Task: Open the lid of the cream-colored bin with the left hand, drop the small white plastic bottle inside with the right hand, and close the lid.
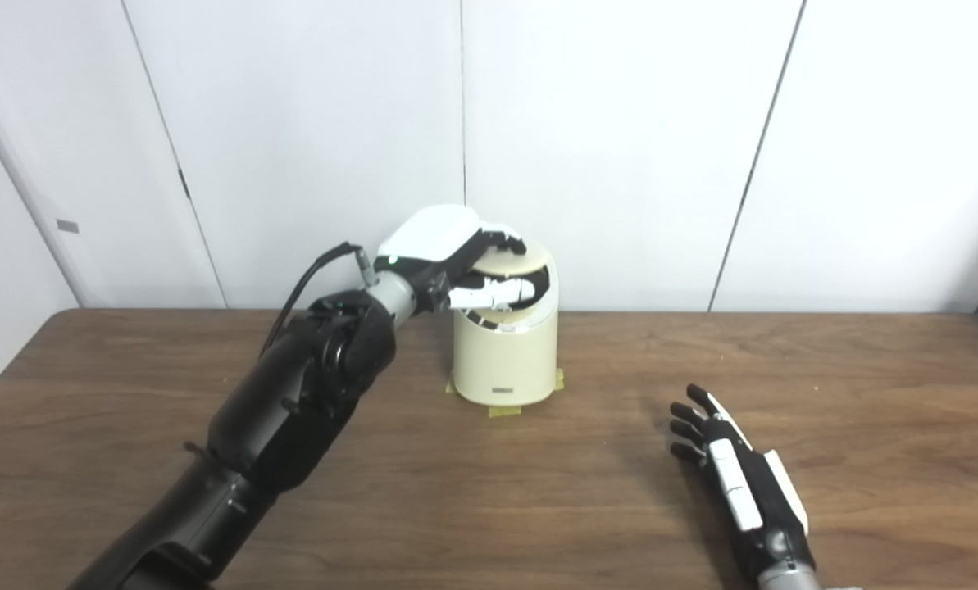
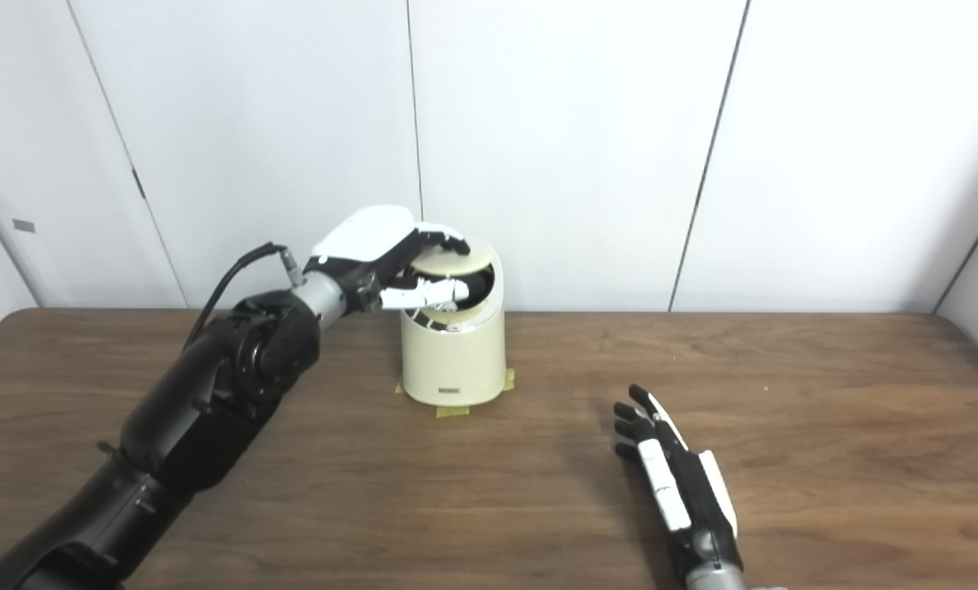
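Woodgrain counter (image 1: pixel 128 369) ran bare along its left edge, where only the black left arm (image 1: pixel 292 410) crossed it, rising from the bottom-left corner toward the middle. The left hand (image 1: pixel 448 254) reached over the near-left rim of the cream-colored bin (image 1: pixel 509 352). Its fingers (image 1: pixel 505 239) curled over the top of the lid (image 1: pixel 521 264), and its thumb (image 1: pixel 497 288) pressed in under the lid's front edge, so the hand was clasped on the lid. The lid sat tilted, its front edge lifted off the rim with a dark gap showing below it. The bin stood upright near the counter's far edge, close to the white wall panels (image 1: pixel 620 147), with yellow tape tabs (image 1: pixel 505 410) poking out at its base.

Right of the bin the counter lay open across to its right edge and forward to the near edge, broken only by the right hand (image 2: pixel 661 467). That hand rested low near the bottom edge, well apart from the bin, palm facing left with fingers (image 2: pixel 628 422) slightly bent, holding nothing. Open wood lay between it and the bin on one side and the counter's right edge on the other.

The small white plastic bottle was not visible in either view; whether it lay inside the bin could not be told through the gap.
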`<action>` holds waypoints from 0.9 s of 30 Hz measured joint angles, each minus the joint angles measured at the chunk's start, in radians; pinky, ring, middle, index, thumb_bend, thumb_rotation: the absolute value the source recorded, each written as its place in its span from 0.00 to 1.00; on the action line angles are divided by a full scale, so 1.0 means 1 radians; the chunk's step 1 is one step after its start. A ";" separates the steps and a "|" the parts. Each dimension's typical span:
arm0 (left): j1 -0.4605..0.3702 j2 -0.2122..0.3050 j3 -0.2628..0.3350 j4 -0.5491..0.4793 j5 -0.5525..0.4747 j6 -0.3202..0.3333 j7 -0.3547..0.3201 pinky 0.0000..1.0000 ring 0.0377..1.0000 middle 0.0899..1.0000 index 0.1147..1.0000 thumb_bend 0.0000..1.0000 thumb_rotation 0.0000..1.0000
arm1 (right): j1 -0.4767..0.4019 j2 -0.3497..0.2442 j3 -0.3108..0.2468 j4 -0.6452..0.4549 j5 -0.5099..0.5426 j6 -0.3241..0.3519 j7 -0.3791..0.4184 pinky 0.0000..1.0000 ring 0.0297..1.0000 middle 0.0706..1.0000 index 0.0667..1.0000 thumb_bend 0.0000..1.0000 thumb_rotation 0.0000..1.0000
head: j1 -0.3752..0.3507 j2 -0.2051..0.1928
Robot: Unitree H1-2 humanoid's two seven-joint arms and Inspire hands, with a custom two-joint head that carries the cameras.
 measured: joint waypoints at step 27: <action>0.061 0.068 -0.089 -0.145 0.299 -0.094 -0.109 0.98 0.91 0.86 0.83 0.61 0.95 | 0.005 -0.010 -0.003 -0.052 -0.003 0.082 0.001 0.78 0.85 0.82 0.91 0.59 0.91 | -0.002 0.083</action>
